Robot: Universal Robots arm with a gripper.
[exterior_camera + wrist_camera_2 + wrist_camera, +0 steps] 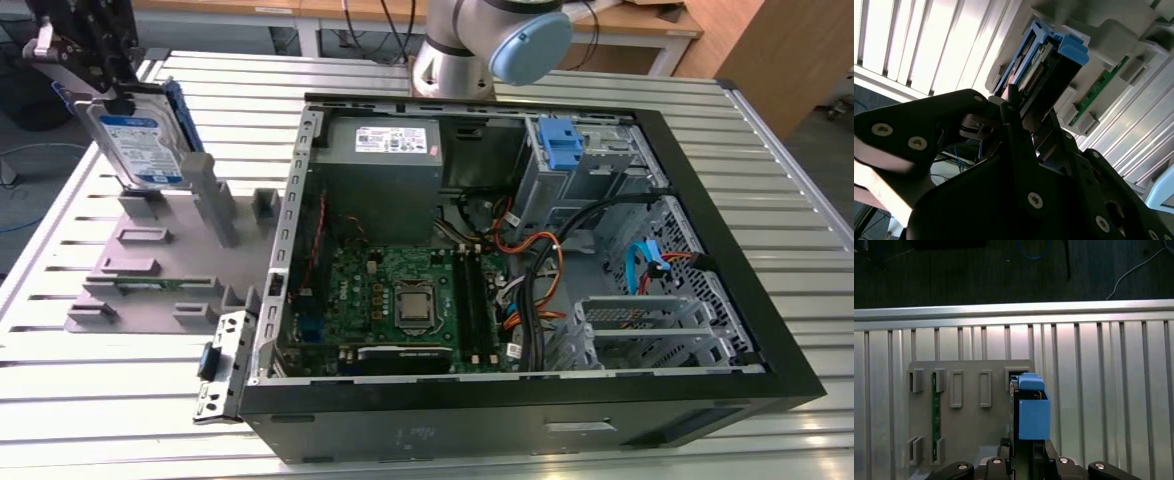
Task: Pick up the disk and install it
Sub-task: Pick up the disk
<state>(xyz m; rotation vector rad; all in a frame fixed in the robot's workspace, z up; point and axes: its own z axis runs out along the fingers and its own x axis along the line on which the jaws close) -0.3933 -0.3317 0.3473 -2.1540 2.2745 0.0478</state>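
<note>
The disk stands upright on edge at the back of a grey holder block, at the exterior view's left. It is a metal drive with a white-and-blue label, framed by a blue bracket. My gripper comes down from above and is shut on the disk's upper edge. In the second wrist view the black fingers close on the disk at its connector end. The disk's lower edge sits at the holder's slot; I cannot tell whether it is lifted clear.
An open computer case lies on the slatted metal table, with a motherboard, a grey power supply, cables and a blue latch at the drive bay. A green memory stick sits in the holder. The arm's base stands behind the case.
</note>
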